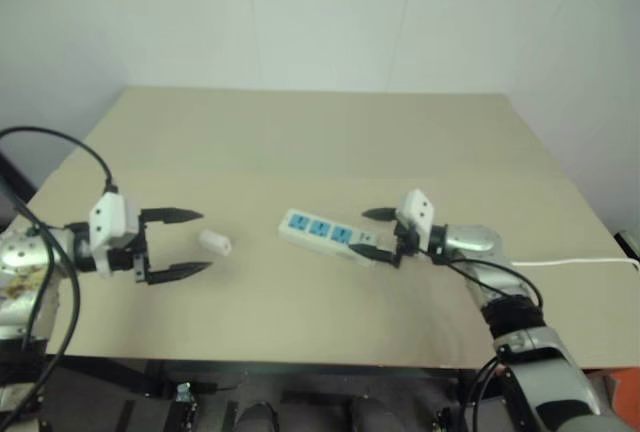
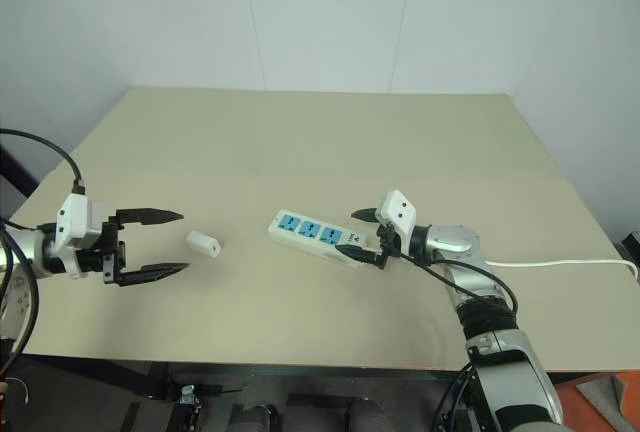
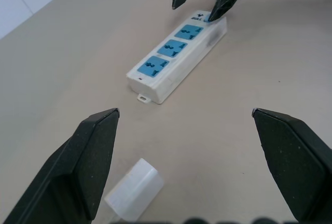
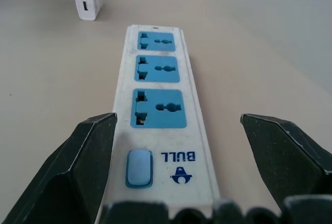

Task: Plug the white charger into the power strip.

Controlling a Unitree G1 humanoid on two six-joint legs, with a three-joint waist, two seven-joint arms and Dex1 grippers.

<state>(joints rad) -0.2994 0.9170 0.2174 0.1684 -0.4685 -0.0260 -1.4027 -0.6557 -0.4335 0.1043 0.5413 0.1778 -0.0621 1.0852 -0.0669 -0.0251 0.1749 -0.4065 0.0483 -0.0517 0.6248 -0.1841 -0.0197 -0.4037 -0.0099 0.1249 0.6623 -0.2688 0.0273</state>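
Left pincer (image 2: 160,244) is being held wide beside white charger (image 2: 203,243) | right pincer (image 2: 356,233) is being spread wide around power strip (image 2: 313,235) switch end | counter (image 2: 320,142) | cord (image 2: 565,264) is being trailed rightward

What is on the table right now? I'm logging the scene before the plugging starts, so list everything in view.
table: one, beige, against white walls.
white charger: one, lying between the left gripper and the strip.
power strip: one, white, three blue sockets, mid-table.
cord: one, thin, white, at the table's right edge.
left gripper: one, black fingers, open, facing the charger.
right gripper: one, black fingers, open around the strip's switch end.
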